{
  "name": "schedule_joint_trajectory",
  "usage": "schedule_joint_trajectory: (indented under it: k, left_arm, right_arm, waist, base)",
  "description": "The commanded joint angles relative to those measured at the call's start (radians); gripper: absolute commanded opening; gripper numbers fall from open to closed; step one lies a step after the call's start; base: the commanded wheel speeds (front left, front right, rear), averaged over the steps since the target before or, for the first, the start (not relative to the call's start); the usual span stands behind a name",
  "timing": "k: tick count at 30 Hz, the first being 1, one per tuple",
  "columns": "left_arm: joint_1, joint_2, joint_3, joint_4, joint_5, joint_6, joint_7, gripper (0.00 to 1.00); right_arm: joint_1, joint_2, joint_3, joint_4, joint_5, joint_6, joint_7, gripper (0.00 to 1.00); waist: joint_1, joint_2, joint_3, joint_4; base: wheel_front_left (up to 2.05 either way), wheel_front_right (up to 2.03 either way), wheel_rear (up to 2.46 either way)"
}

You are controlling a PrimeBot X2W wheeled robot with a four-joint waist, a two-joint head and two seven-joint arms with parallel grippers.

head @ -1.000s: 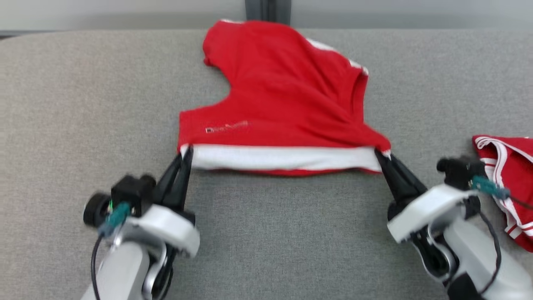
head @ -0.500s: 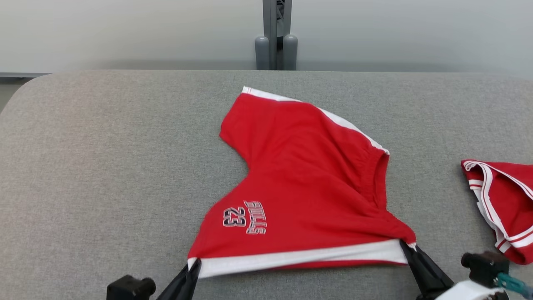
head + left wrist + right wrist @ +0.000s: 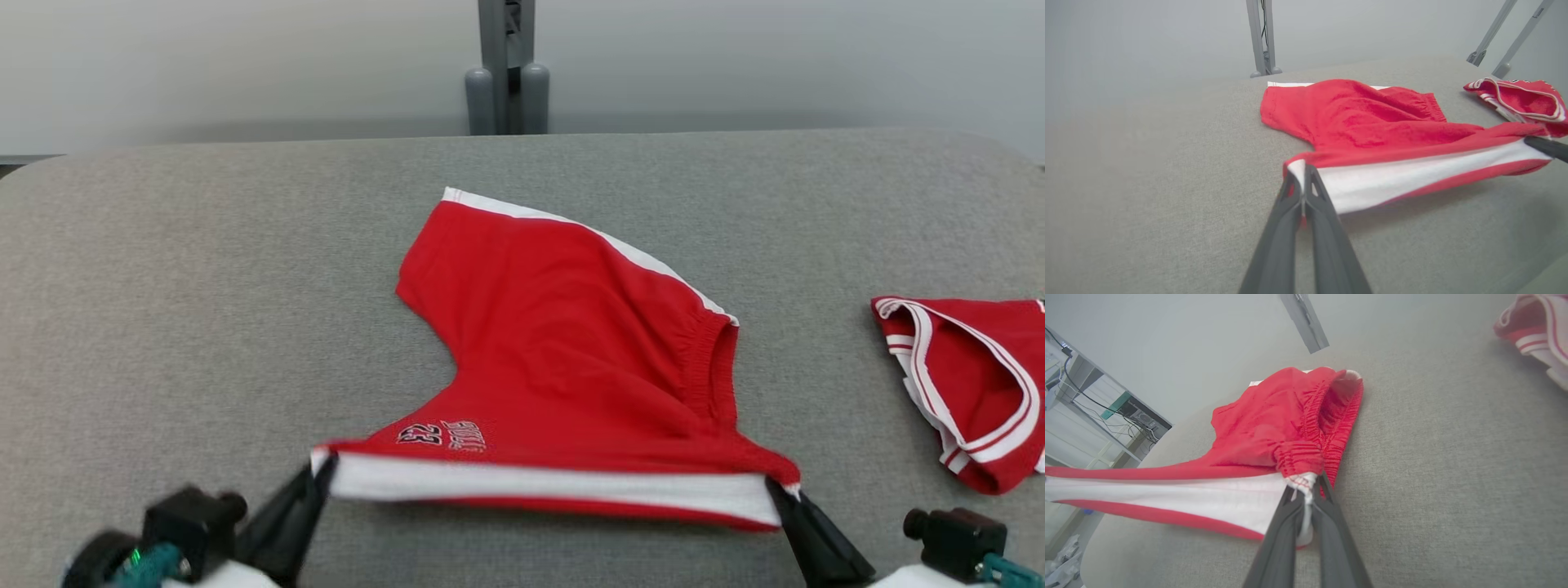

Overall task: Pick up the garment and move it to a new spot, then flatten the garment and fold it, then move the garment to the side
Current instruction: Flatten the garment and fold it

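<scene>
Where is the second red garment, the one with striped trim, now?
In the head view the striped red garment lies on the grey surface at the far right, apart from the red shorts at the centre.

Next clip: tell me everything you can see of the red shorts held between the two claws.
The red shorts look like soft knit fabric, with white side bands, a gathered elastic waistband toward the right and a small printed 23. The near white-banded edge is raised and stretched taut between the left claw, shut on the leg-hem corner, and the right claw, shut on the waistband corner. The far part lies rumpled on the grey cloth-covered table.
</scene>
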Motion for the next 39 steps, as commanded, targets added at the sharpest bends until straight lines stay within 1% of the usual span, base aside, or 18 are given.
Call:
schedule_joint_trajectory:
  k: [1, 3, 8, 9, 12, 14, 15, 18, 21, 22, 24, 27, 30, 35, 36, 37, 38, 39]
  left_arm:
    - [-0.079, 0.014, 0.020, 0.025, 0.004, -0.017, -0.006, 0.00]
    - [-0.157, 0.032, 0.026, 0.064, 0.014, -0.043, -0.001, 0.00]
    - [-0.415, 0.014, 0.012, 0.223, -0.014, -0.144, -0.004, 0.00]
    - [-0.415, 0.014, 0.012, 0.223, -0.014, -0.144, -0.004, 0.00]
    - [-0.570, 0.000, -0.003, 0.364, -0.023, -0.205, -0.009, 0.00]
    - [-0.669, -0.014, -0.015, 0.467, -0.014, -0.234, -0.019, 0.00]
    - [-0.713, -0.025, -0.022, 0.515, -0.013, -0.245, -0.026, 0.00]
    - [-0.842, -0.029, -0.035, 0.671, -0.007, -0.272, -0.039, 0.00]
    - [-0.950, -0.038, -0.048, 0.814, -0.009, -0.291, -0.063, 0.00]
    - [-0.982, -0.040, -0.049, 0.860, -0.010, -0.292, -0.073, 0.00]
    - [-1.036, -0.047, -0.052, 0.949, -0.015, -0.297, -0.093, 0.00]
    - [-1.111, -0.054, -0.051, 1.072, -0.029, -0.302, -0.117, 0.00]
    - [-1.167, -0.059, -0.061, 1.180, -0.035, -0.305, -0.136, 0.00]
    - [-1.227, -0.081, -0.094, 1.307, -0.051, -0.309, -0.162, 0.00]
    - [-1.233, -0.085, -0.100, 1.325, -0.057, -0.309, -0.167, 0.00]
    - [-1.235, -0.097, -0.107, 1.342, -0.071, -0.310, -0.164, 0.33]
    - [-1.240, -0.107, -0.121, 1.363, -0.088, -0.310, -0.172, 1.00]
    - [-1.241, -0.106, -0.131, 1.367, -0.092, -0.310, -0.182, 1.00]
  right_arm:
    - [-0.025, 0.034, -0.039, -0.016, 0.014, 0.000, 0.024, 0.00]
    - [-0.059, 0.060, -0.059, -0.026, 0.016, 0.000, 0.043, 0.00]
    - [-0.173, 0.097, -0.084, 0.000, -0.021, 0.000, 0.052, 0.00]
    - [-0.173, 0.097, -0.084, 0.000, -0.021, 0.000, 0.052, 0.00]
    - [-0.263, 0.111, -0.078, 0.041, -0.042, 0.000, 0.042, 0.00]
    - [-0.321, 0.116, -0.062, 0.079, -0.035, 0.000, 0.029, 0.00]
    - [-0.353, 0.116, -0.052, 0.100, -0.028, 0.000, 0.024, 0.00]
    - [-0.450, 0.118, -0.005, 0.167, -0.008, 0.000, -0.008, 0.00]
    - [-0.540, 0.117, 0.065, 0.245, 0.035, 0.000, -0.041, 0.00]
    - [-0.570, 0.116, 0.088, 0.275, 0.038, 0.000, -0.053, 0.00]
    - [-0.627, 0.117, 0.137, 0.318, 0.096, 0.000, -0.082, 0.00]
    - [-0.707, 0.116, 0.202, 0.400, 0.132, 0.000, -0.121, 0.00]
    - [-0.773, 0.115, 0.265, 0.470, 0.173, 0.000, -0.155, 0.00]
    - [-0.851, 0.116, 0.349, 0.562, 0.243, 0.000, -0.193, 0.00]
    - [-0.861, 0.116, 0.362, 0.576, 0.253, 0.000, -0.199, 0.34]
    - [-0.870, 0.115, 0.373, 0.587, 0.268, 0.000, -0.204, 0.83]
    - [-0.874, 0.117, 0.396, 0.594, 0.294, 0.000, -0.214, 1.00]
    - [-0.878, 0.117, 0.402, 0.602, 0.290, 0.000, -0.217, 1.00]
  waist:
    - [0.0000, 0.0000, 0.012, -0.021]
    - [0.0000, 0.0000, 0.028, -0.036]
    - [0.0000, 0.0000, 0.086, -0.062]
    - [0.0000, 0.0000, 0.086, -0.062]
    - [0.0000, 0.0000, 0.129, -0.090]
    - [0.0000, 0.0000, 0.156, -0.110]
    - [0.0000, 0.0000, 0.170, -0.120]
    - [0.0000, 0.0000, 0.213, -0.156]
    - [0.0000, 0.0000, 0.249, -0.193]
    - [0.0000, 0.0000, 0.261, -0.204]
    - [0.0000, 0.0000, 0.282, -0.223]
    - [0.0000, 0.0000, 0.310, -0.247]
    - [0.0000, 0.0000, 0.327, -0.261]
    - [0.0000, 0.0000, 0.337, -0.265]
    - [0.0000, 0.0000, 0.337, -0.265]
    - [0.0000, 0.0000, 0.336, -0.263]
    - [0.0000, 0.0000, 0.332, -0.258]
    - [0.0000, 0.0000, 0.331, -0.256]
  base:
    - [0.00, 0.00, 0.00]
    - [0.00, 0.00, 0.00]
    - [0.00, 0.00, 0.00]
    - [0.00, 0.00, 0.00]
    - [0.00, 0.00, 0.00]
    - [0.00, 0.00, 0.00]
    - [0.00, 0.00, 0.00]
    - [0.00, 0.00, 0.00]
    - [0.00, 0.00, 0.00]
    - [0.00, 0.00, 0.00]
    - [0.00, 0.00, 0.00]
    - [0.00, 0.00, 0.00]
    - [0.00, 0.00, 0.00]
    - [0.00, 0.00, 0.00]
    - [0.00, 0.00, 0.00]
    - [0.00, 0.00, 0.00]
    - [0.00, 0.00, 0.00]
    - [0.00, 0.00, 0.00]
